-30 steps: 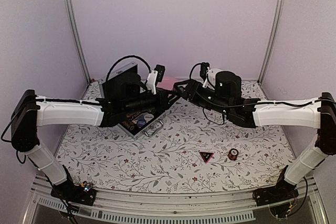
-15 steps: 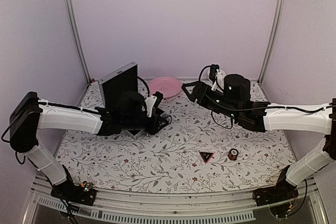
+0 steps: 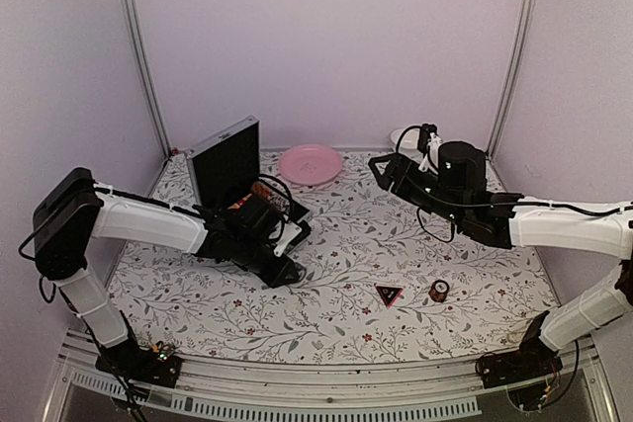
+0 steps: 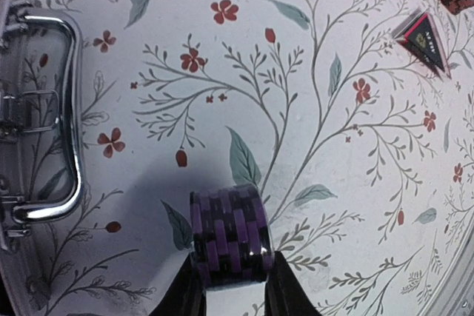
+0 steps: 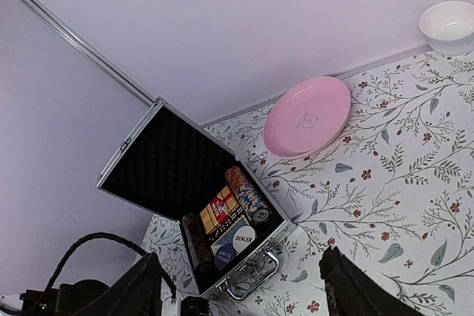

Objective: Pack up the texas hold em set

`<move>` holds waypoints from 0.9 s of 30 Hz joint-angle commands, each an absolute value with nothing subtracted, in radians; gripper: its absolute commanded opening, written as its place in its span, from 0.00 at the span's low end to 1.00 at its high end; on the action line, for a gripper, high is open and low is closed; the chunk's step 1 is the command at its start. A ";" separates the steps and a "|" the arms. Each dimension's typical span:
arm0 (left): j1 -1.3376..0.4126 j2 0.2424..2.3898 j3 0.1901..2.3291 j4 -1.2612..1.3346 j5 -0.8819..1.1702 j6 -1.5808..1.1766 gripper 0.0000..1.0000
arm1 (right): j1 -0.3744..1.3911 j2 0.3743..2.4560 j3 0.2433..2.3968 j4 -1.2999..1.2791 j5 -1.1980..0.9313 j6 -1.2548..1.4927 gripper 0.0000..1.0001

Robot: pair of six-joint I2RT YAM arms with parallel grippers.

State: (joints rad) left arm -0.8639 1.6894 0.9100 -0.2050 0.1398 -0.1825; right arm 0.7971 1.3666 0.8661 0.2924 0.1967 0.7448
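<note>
The silver case [image 5: 222,216] stands open at the back left, its black-lined lid [image 3: 226,159] up. Chip stacks, card decks and a dealer button lie inside. My left gripper [image 4: 231,271] is shut on a purple-and-black chip stack [image 4: 228,231], low over the table just in front of the case handle [image 4: 55,116]. In the top view the left gripper [image 3: 285,270] sits in front of the case. A black-and-red triangle [image 3: 388,295] and a short red chip stack [image 3: 439,291] lie on the table towards the front right. My right gripper [image 3: 381,171] hangs open and empty, above and to the right of the case.
A pink plate [image 3: 310,164] rests at the back centre, next to the case. A small white bowl [image 5: 448,26] sits in the back right corner. Walls with metal posts close off the floral table at the back and sides.
My left gripper has come away from the case towards the front with the purple chip stack. The right arm has drawn back to the right, and its jaws have spread wider.
</note>
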 commanded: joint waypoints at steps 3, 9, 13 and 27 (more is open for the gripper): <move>-0.852 1.750 0.968 -0.265 0.159 -0.146 0.00 | 0.792 1.347 0.846 0.278 0.213 0.736 0.74; -0.851 1.772 0.987 -0.266 0.151 -0.150 0.24 | 0.790 1.348 0.841 0.277 0.208 0.741 0.74; -0.852 1.768 0.993 -0.259 0.139 -0.153 0.44 | 0.787 1.350 0.839 0.278 0.204 0.742 0.74; -0.854 1.798 1.045 -0.222 0.127 -0.144 0.53 | 0.782 1.358 0.833 0.278 0.196 0.756 0.74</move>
